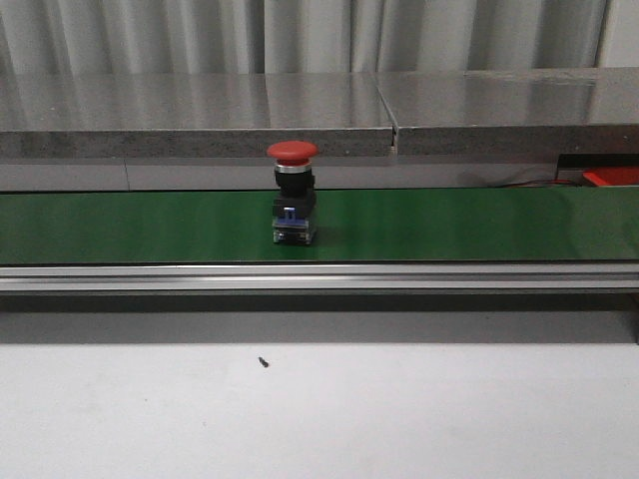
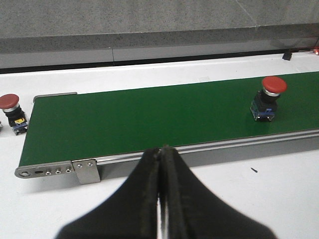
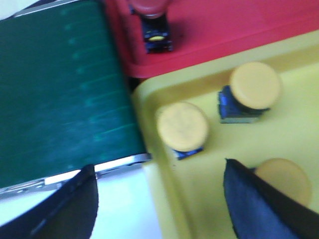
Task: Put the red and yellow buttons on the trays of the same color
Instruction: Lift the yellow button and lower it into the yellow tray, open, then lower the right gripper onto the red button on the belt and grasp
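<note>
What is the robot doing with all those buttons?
It is sorting buttons by color. A red button stands on the green belt, waiting. The right hand is open above the yellow tray, where three yellow buttons already sit, and one red one is in the red tray. The left hand is shut and holds nothing.

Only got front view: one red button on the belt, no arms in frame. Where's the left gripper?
Observer: The left gripper is shut, empty, short of the belt's near rail.
Operator: Any other red buttons?
Observer: One off the belt's end on the white table; one in the red tray.
Operator: Right gripper?
Observer: The right gripper is open over the yellow tray's edge.
Operator: Yellow buttons placed?
Observer: Three yellow buttons sit in the yellow tray.
</note>
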Tool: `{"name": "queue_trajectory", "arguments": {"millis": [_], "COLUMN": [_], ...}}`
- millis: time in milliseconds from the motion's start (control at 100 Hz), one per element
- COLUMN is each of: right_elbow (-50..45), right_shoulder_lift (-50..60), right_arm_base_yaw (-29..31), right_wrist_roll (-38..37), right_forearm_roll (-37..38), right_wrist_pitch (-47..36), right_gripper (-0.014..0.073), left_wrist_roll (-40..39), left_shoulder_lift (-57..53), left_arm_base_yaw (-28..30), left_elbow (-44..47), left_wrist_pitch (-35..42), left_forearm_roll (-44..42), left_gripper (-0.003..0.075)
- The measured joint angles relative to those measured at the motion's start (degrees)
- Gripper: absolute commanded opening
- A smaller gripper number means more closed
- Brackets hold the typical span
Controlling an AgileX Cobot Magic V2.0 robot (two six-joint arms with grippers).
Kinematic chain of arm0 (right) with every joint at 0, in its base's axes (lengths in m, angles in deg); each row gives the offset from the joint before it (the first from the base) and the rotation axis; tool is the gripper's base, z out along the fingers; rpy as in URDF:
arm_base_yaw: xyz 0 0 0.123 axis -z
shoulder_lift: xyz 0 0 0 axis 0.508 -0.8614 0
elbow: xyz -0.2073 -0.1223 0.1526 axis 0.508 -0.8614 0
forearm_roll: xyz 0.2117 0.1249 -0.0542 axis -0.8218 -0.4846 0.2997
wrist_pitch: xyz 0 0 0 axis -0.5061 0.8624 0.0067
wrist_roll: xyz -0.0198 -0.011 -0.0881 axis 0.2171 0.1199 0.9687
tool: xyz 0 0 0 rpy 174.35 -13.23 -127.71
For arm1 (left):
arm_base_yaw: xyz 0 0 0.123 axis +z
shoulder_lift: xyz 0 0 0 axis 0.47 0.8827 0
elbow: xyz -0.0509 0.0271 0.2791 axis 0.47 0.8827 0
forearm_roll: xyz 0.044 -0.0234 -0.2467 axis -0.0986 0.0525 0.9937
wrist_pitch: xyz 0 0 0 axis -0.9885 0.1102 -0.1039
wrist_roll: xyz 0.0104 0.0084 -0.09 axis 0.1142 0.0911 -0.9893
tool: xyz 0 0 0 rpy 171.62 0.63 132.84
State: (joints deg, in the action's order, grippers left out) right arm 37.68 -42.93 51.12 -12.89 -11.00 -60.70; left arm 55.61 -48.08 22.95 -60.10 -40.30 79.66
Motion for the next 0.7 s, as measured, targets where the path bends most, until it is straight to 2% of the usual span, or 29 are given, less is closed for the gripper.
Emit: {"name": "queue_trajectory", "arguments": {"millis": [340, 700], "right_elbow": [10.99, 24.8], "right_shoulder_lift": [-1.29, -14.4], "right_arm_base_yaw": [-13.08, -29.18], "right_wrist_roll": [0.0, 2.55], "right_forearm_roll": [1.5, 1.67], "right_wrist_pitch": [12.53, 23.34], "right_gripper": [0.0524, 0.0524], "left_wrist_roll": [0.0, 0.0], "left_shoulder_lift": [0.0, 0.0], "left_arm_base_yaw": [0.0, 0.0], "left_elbow": [0.0, 0.0], "left_wrist_pitch": [0.0, 0.0], "left_forearm_roll": [0.0, 0.0], "left_gripper": [-0.0019, -0.0019]}}
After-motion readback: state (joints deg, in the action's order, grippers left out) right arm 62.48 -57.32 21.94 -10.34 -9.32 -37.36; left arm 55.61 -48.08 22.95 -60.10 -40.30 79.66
